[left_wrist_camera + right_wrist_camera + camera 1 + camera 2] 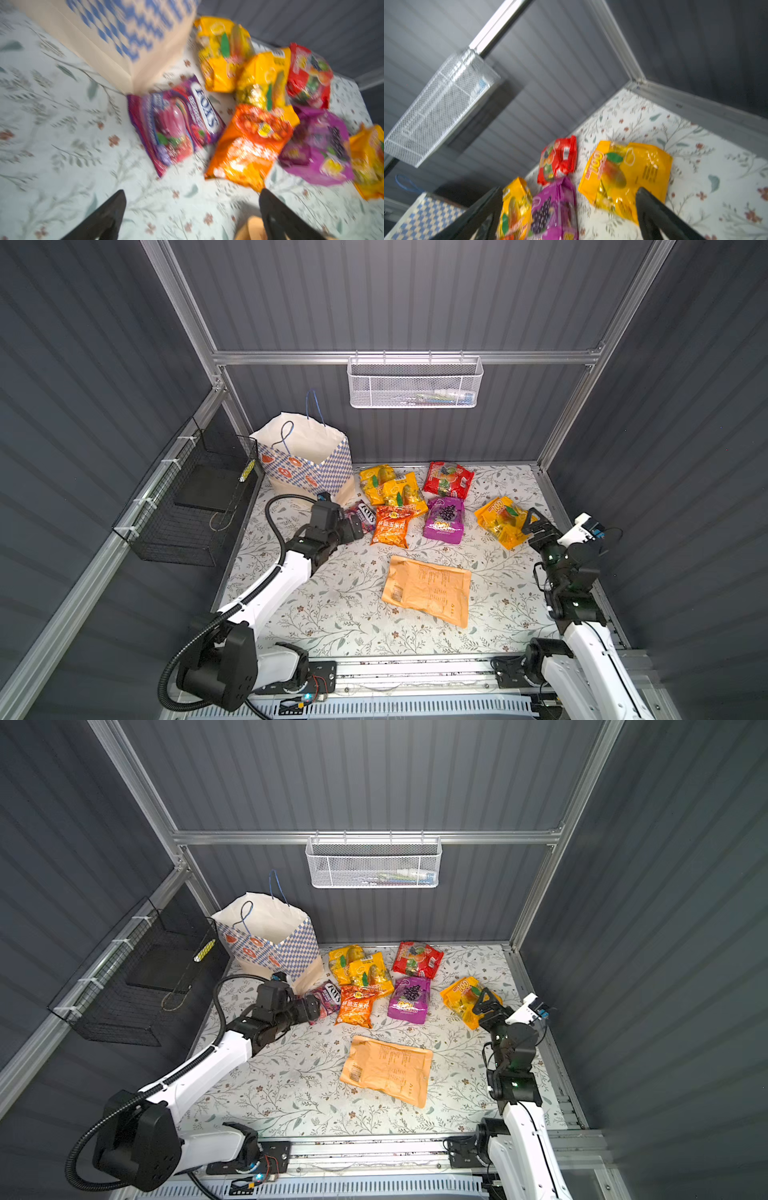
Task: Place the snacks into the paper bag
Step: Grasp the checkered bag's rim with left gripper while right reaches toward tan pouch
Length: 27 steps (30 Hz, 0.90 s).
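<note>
Left wrist view, though blurred, shows the left hand [192, 190] spread wide and empty above the flowered desk [62, 124]. A purple-red packet [176, 126] is seen lying just ahead of it, one corner just beside the foot of the paper bag [128, 37]. In both top views the paper bag is found standing upright and open-mouthed at the far left corner of the desk. The other snacks are laid flat toward the far edge: two yellow packets [376, 481] overlapping each other, a red packet [448, 480] beside them, and an orange packet [390, 526] and a purple packet [444, 520] nearer the middle. A yellow-orange packet [503, 520] is set apart toward the right edge. The right hand [569, 188] is seen at the packet's end nearest that edge, with fingers held wide and nothing gripped; whether the packet is touched cannot be told. A tan pouch [428, 589] is seen flat near the middle of the desk, nearer the front edge, well apart from both hands.
</note>
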Motion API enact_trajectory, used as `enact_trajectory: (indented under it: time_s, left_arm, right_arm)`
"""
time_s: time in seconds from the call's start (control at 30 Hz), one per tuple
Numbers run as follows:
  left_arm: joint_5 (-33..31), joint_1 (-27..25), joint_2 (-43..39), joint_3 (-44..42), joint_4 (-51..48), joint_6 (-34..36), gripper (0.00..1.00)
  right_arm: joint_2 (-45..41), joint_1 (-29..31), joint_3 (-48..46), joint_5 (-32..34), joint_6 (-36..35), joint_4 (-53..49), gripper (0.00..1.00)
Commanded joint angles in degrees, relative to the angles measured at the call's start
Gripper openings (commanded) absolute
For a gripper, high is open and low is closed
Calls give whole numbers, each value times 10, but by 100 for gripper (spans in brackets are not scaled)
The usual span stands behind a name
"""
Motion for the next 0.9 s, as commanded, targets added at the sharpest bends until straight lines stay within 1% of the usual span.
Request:
enact_trajectory:
  time_s: [0.0, 0.07, 0.1, 0.17, 0.2, 0.27, 0.33, 0.4, 0.5, 0.57, 0.63, 0.73, 0.77, 0.87]
  left_arm:
    - [-1, -16, -43, -17, -76, -75, 100]
    - [-16, -17, -70, 17, -85, -86, 100]
    - [-38, -17, -72, 49, -109, -85, 100]
    - [-108, -15, -57, 141, -185, -99, 100]
    - [-130, -14, -46, 178, -205, -107, 100]
    - [-152, 0, -13, 257, -232, -117, 100]
    - [-149, 28, 34, 340, -262, -129, 100]
    - [-130, 64, 80, 408, -283, -142, 100]
    - [-138, 97, 143, 498, -315, -153, 100]
    - [-153, 120, 193, 571, -362, -177, 100]
    - [-129, 146, 237, 631, -390, -193, 100]
    - [-111, 174, 291, 693, -410, -212, 100]
    - [-96, 183, 304, 704, -407, -217, 100]
    - [-79, 205, 342, 737, -407, -234, 99]
  right_arm:
    - [35, 32, 36, -96, -19, -140, 99]
    - [48, 62, 39, -105, -35, -165, 99]
    - [52, 81, 41, -103, -40, -176, 99]
    - [52, 137, 48, -85, -51, -198, 99]
    - [50, 161, 50, -74, -53, -206, 99]
    - [47, 217, 54, -55, -57, -219, 99]
    - [45, 255, 60, -44, -60, -231, 99]
    - [40, 287, 59, -37, -63, -237, 99]
    - [29, 347, 59, -3, -79, -247, 99]
    - [29, 385, 58, 19, -95, -254, 99]
    - [29, 412, 52, 33, -105, -249, 99]
    - [23, 449, 38, 49, -118, -227, 99]
    - [21, 462, 37, 56, -123, -222, 99]
    - [27, 490, 44, 75, -132, -217, 99]
